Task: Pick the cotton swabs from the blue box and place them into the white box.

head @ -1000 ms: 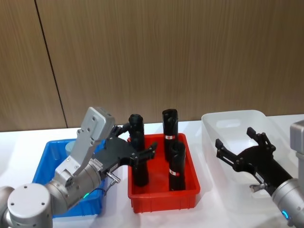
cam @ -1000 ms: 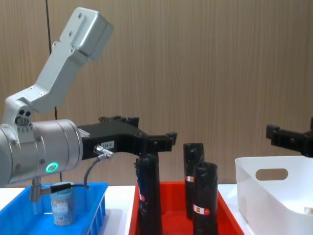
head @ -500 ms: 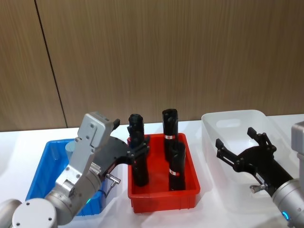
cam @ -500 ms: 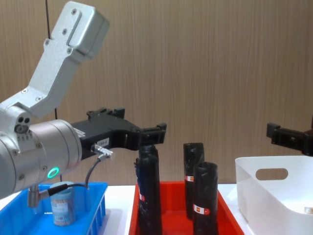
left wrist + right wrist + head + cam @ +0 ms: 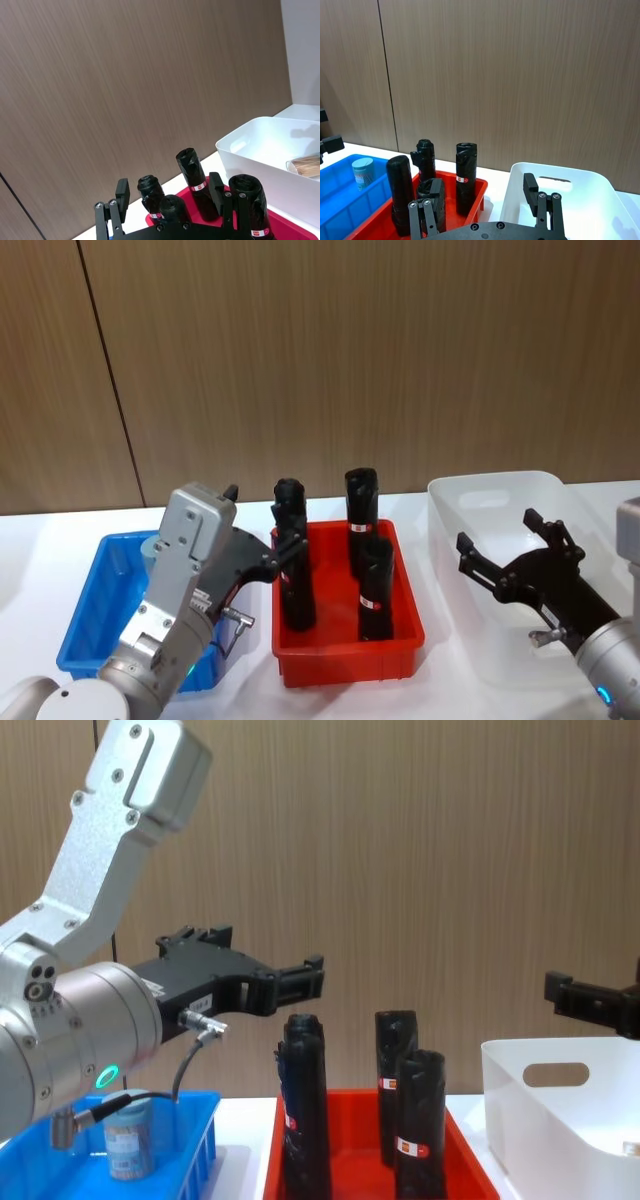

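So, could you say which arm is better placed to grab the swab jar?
Left: the left pincer hovers open by the blue box with the swab jar; the right pincer is over the white box.

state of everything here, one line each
left end effector: open, empty, raised near the black cylinders
right end effector: open, empty, above the white box
swab jar: upright, lidded, in the blue box
other swab jar: on its side in the white box
black cylinders: upright in the red crate

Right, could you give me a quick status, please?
Left gripper open, empty, near black cylinders. Right gripper open over white box. Cotton swab jar upright in blue box. Red crate between boxes.
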